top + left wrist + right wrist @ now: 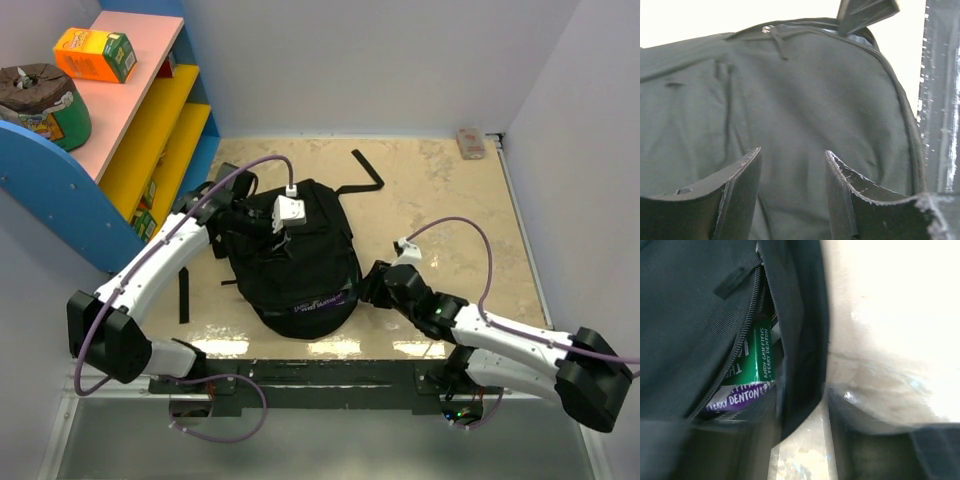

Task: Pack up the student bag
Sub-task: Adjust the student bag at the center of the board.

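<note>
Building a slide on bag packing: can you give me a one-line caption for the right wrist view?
Green and purple book spines peek through the open zip of the black student bag.

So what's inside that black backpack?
Through the open zip of the backpack, the right wrist view shows a green book by Andy Griffiths and Terry Denton, with a purple printed edge below it. Fabric covers everything deeper.

Your beige marbled tabletop (450, 210) carries the large floppy black fabric backpack (320, 262), lying flat beneath your left gripper (282, 240), its near right edge just beside your right gripper (372, 285). A thin black strip (183, 297) lies well left of the left gripper. A small brownish block (470, 142) sits far beyond the right gripper.
</note>
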### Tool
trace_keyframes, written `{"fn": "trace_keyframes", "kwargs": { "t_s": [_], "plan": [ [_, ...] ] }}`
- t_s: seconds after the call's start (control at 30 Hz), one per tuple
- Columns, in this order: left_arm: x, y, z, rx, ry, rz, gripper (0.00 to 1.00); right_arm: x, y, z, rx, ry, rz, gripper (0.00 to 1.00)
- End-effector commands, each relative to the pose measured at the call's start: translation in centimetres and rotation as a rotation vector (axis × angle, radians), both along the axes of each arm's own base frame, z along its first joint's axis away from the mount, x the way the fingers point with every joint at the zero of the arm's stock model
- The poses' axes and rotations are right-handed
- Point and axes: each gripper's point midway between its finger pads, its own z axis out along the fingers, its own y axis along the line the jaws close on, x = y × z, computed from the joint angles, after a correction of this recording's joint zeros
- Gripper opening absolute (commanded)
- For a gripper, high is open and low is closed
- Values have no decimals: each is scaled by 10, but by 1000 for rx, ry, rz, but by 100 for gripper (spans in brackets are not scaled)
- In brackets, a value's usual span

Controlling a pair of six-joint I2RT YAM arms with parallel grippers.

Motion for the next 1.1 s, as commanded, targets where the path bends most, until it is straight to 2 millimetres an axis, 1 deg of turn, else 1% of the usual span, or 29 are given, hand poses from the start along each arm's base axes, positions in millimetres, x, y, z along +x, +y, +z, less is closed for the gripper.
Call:
{"fn": "trace_keyframes", "kwargs": {
  "t_s": [0.0, 0.03, 0.07, 0.1, 0.17, 0.2, 0.23, 0.27, 0.3, 0.33, 0.4, 0.43, 0.5, 0.53, 0.57, 0.6, 0.63, 0.67, 0.7, 0.73, 0.77, 0.8, 0.83, 0.87, 0.9, 0.97, 1.0, 1.03, 1.07],
  "plan": [
    [16, -12, 27, -3, -78, 12, 57, 15, -16, 60, 23, -102, -106, 54],
    [21, -17, 31, -4, -97, 8, 56, 15, -20, 65, 8, -108, -113, 56],
    [25, -20, 31, 7, -109, 12, 57, 19, -20, 80, 24, -135, -123, 58],
    [24, -28, 34, 5, -125, -11, 56, 21, -21, 86, 17, -152, -121, 58],
    [27, -41, 25, 12, -115, -40, 55, 25, -17, 95, 13, -165, -117, 56],
    [22, -52, 23, 11, -110, -73, 54, 26, -16, 95, -5, -168, -110, 54],
    [21, -60, 11, 25, -76, -93, 54, 29, -15, 86, -45, -151, -109, 52],
    [17, -66, 6, 31, -59, -114, 54, 32, -15, 87, -59, -150, -116, 51],
    [8, -79, 6, 33, -56, -156, 55, 34, -15, 83, -90, -145, -114, 49],
    [5, -85, -3, 45, -42, -178, 55, 37, -16, 75, -127, -133, -118, 48],
    [1, -95, -12, 69, -69, -204, 56, 44, -15, 76, -154, -140, -124, 45],
    [8, -102, -12, 57, -111, -200, 55, 50, -19, 76, -164, -137, -139, 43],
    [25, -103, -14, 69, -169, -161, 55, 58, -19, 75, -169, -121, -133, 40],
    [40, -107, -14, 63, -211, -142, 54, 65, -23, 75, -160, -113, -148, 35],
    [49, -106, -14, 68, -230, -128, 54, 66, -22, 72, -155, -102, -136, 34],
    [67, -103, -5, 50, -253, -96, 54, 67, -23, 71, -158, -97, -133, 33],
    [79, -104, -12, 48, -240, -87, 54, 70, -24, 70, -154, -96, -138, 33],
    [87, -106, -10, 27, -225, -86, 54, 70, -22, 64, -156, -79, -121, 33],
    [103, -103, 2, 10, -234, -69, 54, 72, -19, 64, -152, -85, -111, 33],
    [109, -104, -10, 20, -201, -78, 54, 72, -17, 62, -151, -85, -100, 33],
    [111, -106, -12, 8, -200, -117, 55, 71, -13, 58, -147, -80, -74, 33],
    [109, -106, -11, 17, -182, -147, 57, 71, -4, 61, -119, -93, -37, 33],
    [107, -110, -26, 25, -145, -183, 57, 71, 0, 63, -103, -102, -18, 35],
    [105, -112, -31, 33, -145, -217, 58, 68, 1, 59, -96, -101, -1, 37],
    [105, -113, -42, 46, -116, -236, 59, 69, 6, 62, -78, -114, 14, 38],
    [108, -115, -52, 57, -110, -253, 59, 68, 7, 60, -73, -112, 20, 38],
    [112, -116, -62, 68, -100, -257, 59, 70, 5, 59, -82, -109, 13, 38],
    [113, -116, -66, 66, -92, -264, 59, 70, 5, 62, -82, -116, 16, 39],
    [117, -116, -67, 63, -95, -267, 59, 73, 6, 72, -84, -147, 24, 45]
  ]
}}
